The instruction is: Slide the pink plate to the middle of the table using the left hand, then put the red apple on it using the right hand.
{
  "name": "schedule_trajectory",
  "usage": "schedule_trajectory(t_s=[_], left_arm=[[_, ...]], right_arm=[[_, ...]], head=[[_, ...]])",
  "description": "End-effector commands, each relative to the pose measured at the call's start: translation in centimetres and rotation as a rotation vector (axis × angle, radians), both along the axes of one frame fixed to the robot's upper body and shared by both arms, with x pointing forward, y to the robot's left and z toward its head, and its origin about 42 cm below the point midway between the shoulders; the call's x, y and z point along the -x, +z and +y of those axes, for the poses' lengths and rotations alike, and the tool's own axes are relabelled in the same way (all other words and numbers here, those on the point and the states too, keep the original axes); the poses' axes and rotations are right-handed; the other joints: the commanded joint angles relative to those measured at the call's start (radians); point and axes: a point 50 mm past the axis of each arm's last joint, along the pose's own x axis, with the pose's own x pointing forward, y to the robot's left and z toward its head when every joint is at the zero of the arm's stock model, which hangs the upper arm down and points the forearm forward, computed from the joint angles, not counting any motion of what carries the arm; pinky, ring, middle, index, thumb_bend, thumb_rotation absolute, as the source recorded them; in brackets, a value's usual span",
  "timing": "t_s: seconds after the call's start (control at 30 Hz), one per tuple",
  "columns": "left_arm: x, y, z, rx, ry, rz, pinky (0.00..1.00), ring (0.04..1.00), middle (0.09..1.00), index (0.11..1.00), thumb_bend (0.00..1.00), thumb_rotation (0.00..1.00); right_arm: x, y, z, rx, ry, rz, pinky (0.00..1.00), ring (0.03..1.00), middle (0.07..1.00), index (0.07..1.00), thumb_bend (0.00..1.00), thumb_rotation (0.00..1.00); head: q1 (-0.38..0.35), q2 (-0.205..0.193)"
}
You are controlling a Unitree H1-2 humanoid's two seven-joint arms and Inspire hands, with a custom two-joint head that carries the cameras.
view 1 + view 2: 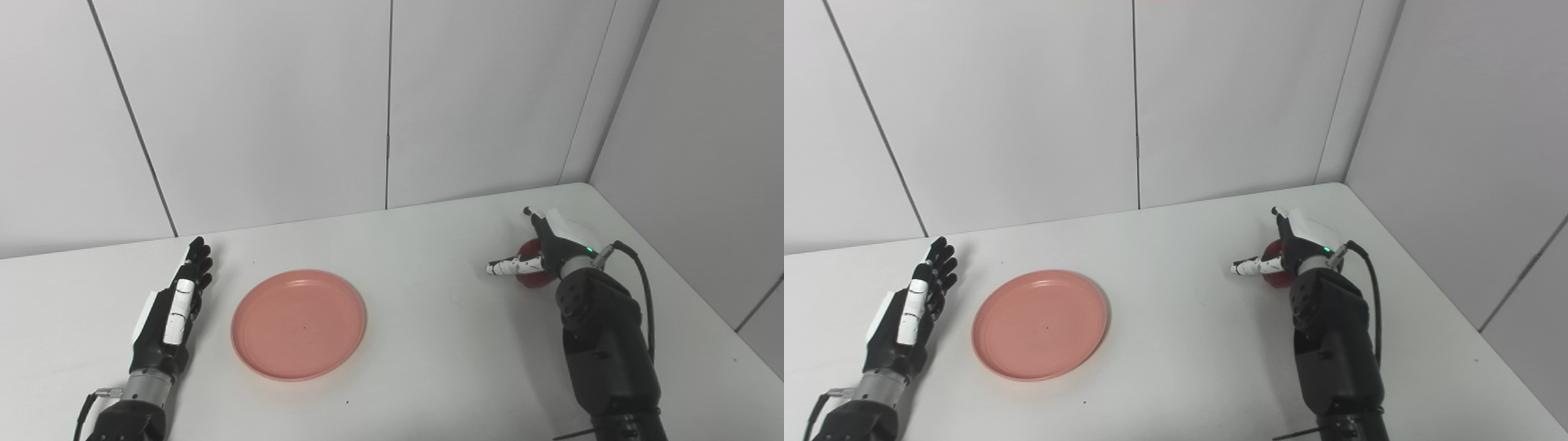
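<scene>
Round pink plastic plate looks roughly mid-table already, so the slide seems done imo. Left hand lies flat just beside it, fingers straight, holding nothing. Right hand is at the small red apple w/ fingers around it, but can't tell if it's gripped yet. Lift + placing still left.

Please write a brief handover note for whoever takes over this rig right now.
Left hand: open, flat on the table, just left of the pink plate, not touching it.
Right hand: at the red apple on the table's right side; fingers hide the contact, so unclear whether it is held.
Done: plate sits left of centre, empty.
Left: lift the apple and set it on the plate.
</scene>
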Motion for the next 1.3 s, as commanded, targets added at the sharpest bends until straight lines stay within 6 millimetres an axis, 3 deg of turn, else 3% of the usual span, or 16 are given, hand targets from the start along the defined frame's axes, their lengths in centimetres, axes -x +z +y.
schedule_trajectory(t_s=[0.0, 0.03, 0.1, 0.17, 0.2, 0.33, 0.37, 0.43, 0.47, 0.53, 0.57, 0.63, 0.73, 0.87, 1.27], left_arm=[[-0.78, 2.12, 0.0, 0.001, -0.01, -0.071, 1.0, 1.0, 1.0, 1.0, 0.68, 1.0], [-0.76, 2.09, 0.02, 0.004, -0.01, -0.068, 1.0, 1.0, 1.0, 1.0, 0.68, 1.0], [-0.73, 2.04, 0.05, 0.014, -0.011, -0.063, 1.0, 1.0, 1.0, 1.0, 0.67, 1.0], [-0.74, 1.99, 0.07, 0.019, -0.011, -0.063, 1.0, 1.0, 1.0, 1.0, 0.66, 1.0], [-0.74, 1.98, 0.09, 0.019, -0.013, -0.065, 1.0, 1.0, 1.0, 1.0, 0.66, 1.0], [-0.75, 1.9, 0.11, 0.012, -0.017, -0.065, 1.0, 1.0, 1.0, 1.0, 0.67, 1.0], [-0.76, 1.88, 0.11, 0.012, -0.017, -0.064, 1.0, 1.0, 1.0, 1.0, 0.67, 1.0], [-0.76, 1.82, 0.08, 0.015, -0.017, -0.064, 1.0, 1.0, 1.0, 1.0, 0.66, 1.0], [-0.77, 1.8, 0.05, 0.017, -0.017, -0.064, 1.0, 1.0, 1.0, 1.0, 0.66, 1.0], [-0.79, 1.8, 0.0, 0.019, -0.018, -0.064, 1.0, 1.0, 1.0, 1.0, 0.66, 1.0], [-0.81, 1.84, -0.02, 0.019, -0.018, -0.063, 1.0, 1.0, 1.0, 1.0, 0.67, 1.0], [-0.81, 1.97, -0.06, 0.018, -0.015, -0.059, 1.0, 1.0, 1.0, 1.0, 0.67, 1.0], [-0.76, 2.12, -0.1, 0.018, -0.014, -0.058, 1.0, 1.0, 1.0, 1.0, 0.66, 1.0], [-0.79, 2.22, -0.11, 0.019, -0.016, -0.062, 1.0, 1.0, 1.0, 1.0, 0.67, 1.0], [-0.44, 2.36, -0.49, 0.015, -0.019, -0.067, 1.0, 1.0, 1.0, 1.0, 0.69, 1.0]], right_arm=[[-0.76, 2.65, -0.22, 0.029, -0.024, -0.085, 0.68, 0.819, 0.872, 0.909, 0.98, 0.31], [-0.73, 2.62, -0.22, 0.025, -0.033, -0.089, 0.6, 0.775, 0.846, 0.905, 0.95, 0.26], [-0.62, 2.51, -0.22, 0.007, -0.049, -0.095, 0.57, 0.769, 0.846, 0.894, 0.92, 0.19], [-0.56, 2.34, -0.35, -0.006, -0.062, -0.098, 0.38, 0.542, 0.66, 0.87, 0.89, 0.09], [-0.53, 2.29, -0.4, -0.014, -0.068, -0.102, 0.24, 0.355, 0.476, 0.868, 0.87, 0.03], [-0.47, 2.18, -0.52, -0.046, -0.09, -0.119, 0.13, 0.207, 0.319, 0.851, 0.82, 0.0], [-0.48, 2.17, -0.52, -0.046, -0.093, -0.12, 0.14, 0.215, 0.318, 0.829, 0.8, 0.0], [-0.55, 2.1, -0.54, -0.046, -0.102, -0.121, 0.14, 0.224, 0.43, 0.814, 0.63, 0.0], [-0.58, 2.09, -0.57, -0.045, -0.105, -0.123, 0.14, 0.225, 0.444, 0.812, 0.61, 0.0], [-0.53, 2.13, -0.6, -0.037, -0.105, -0.132, 0.24, 0.37, 0.518, 0.774, 0.54, 0.0], [-0.49, 2.16, -0.6, -0.033, -0.103, -0.138, 0.31, 0.429, 0.648, 0.752, 0.52, 0.0], [-0.44, 2.17, -0.61, -0.029, -0.101, -0.159, 0.37, 0.459, 0.701, 0.726, 0.51, 0.0], [-0.38, 2.13, -0.64, -0.029, -0.1, -0.193, 0.34, 0.427, 0.558, 0.656, 0.52, 0.0], [-0.45, 2.05, -0.62, -0.036, -0.101, -0.226, 0.31, 0.381, 0.48, 0.564, 0.51, 0.0], [-0.44, 2.37, 0.12, -0.056, -0.078, -0.339, 0.5, 0.471, 0.505, 0.469, 0.52, 0.0]], head=[[0.0, 0.0], [-0.002, 0.001], [-0.002, 0.002], [-0.002, 0.003], [-0.002, 0.004], [-0.002, 0.005], [-0.002, 0.005], [-0.001, 0.006], [-0.001, 0.006], [-0.001, 0.006], [0.0, 0.007], [0.001, 0.007], [0.001, 0.007], [0.002, 0.007], [0.047, 0.009]])
